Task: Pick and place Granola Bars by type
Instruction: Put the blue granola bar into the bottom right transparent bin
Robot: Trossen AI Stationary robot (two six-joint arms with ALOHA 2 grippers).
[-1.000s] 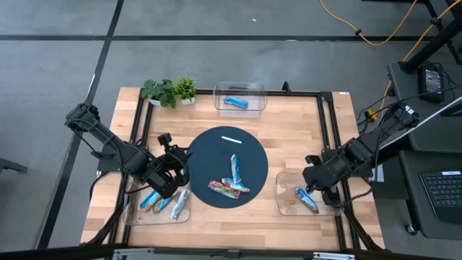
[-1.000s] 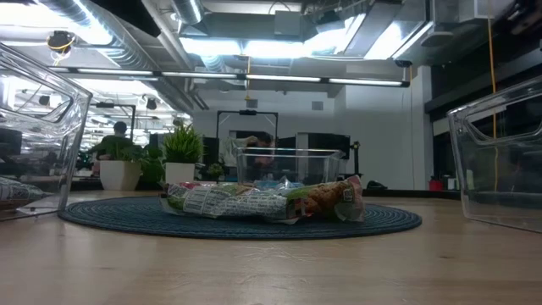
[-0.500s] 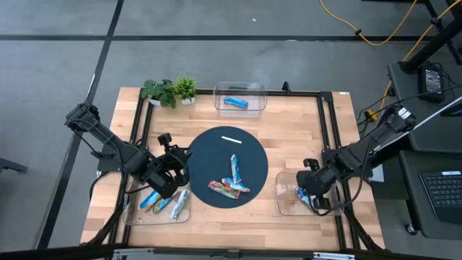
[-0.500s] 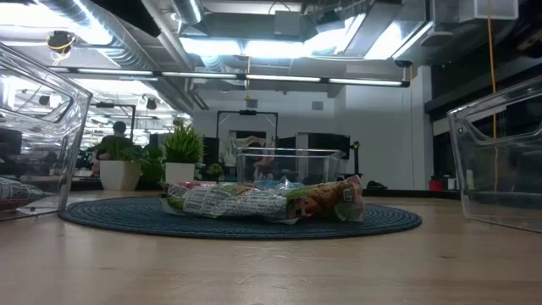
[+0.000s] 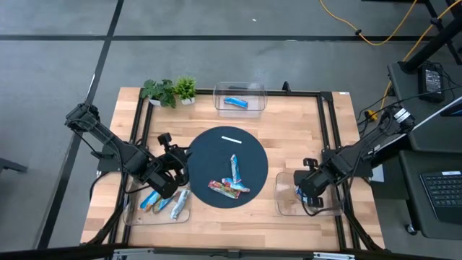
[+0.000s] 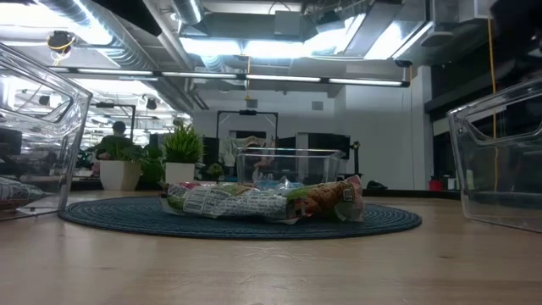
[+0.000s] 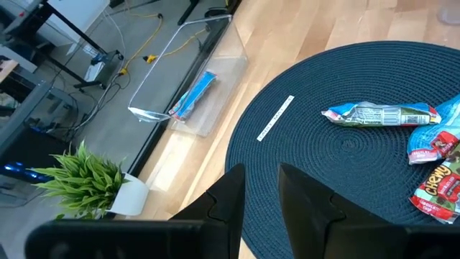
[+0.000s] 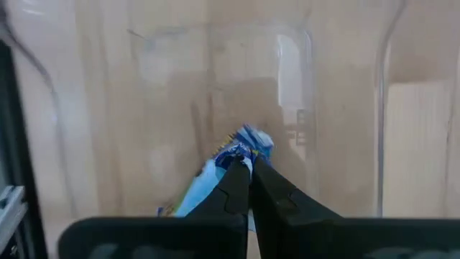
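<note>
Three Granola Bars lie on the round dark mat [image 5: 216, 155]: a silver-white one [image 5: 235, 167], a red-orange one [image 5: 224, 189] and a blue one [image 5: 243, 188]. Several more lie in the clear left bin [image 5: 134, 214]. One blue bar [image 5: 236, 102] lies in the far bin [image 5: 240, 89]. My right gripper [image 8: 250, 164] is shut on a blue bar [image 8: 208, 183] inside the clear right bin [image 5: 283, 206]. My left gripper [image 7: 260, 173] is mostly shut and empty above the mat's left edge. My right gripper pinches the blue bar near one end [image 8: 243, 149] between its two shut fingers, which point steeply down from above. That end sticks out just past the fingertips. The bar slants down within the bin's walls; whether it touches the bin floor I cannot tell.
A thin white strip [image 5: 231, 139] lies on the mat's far part. Two small potted plants [image 5: 170, 91] stand at the far left corner. A black frame rail [image 5: 326, 123] runs along the table's right side. Bare wood lies between the mat and the bins.
My right gripper has sunk down into the right bin with the blue bar, shifting slightly toward the table's left and rolling about its own line. The bar has gone lower between the bin's walls.
</note>
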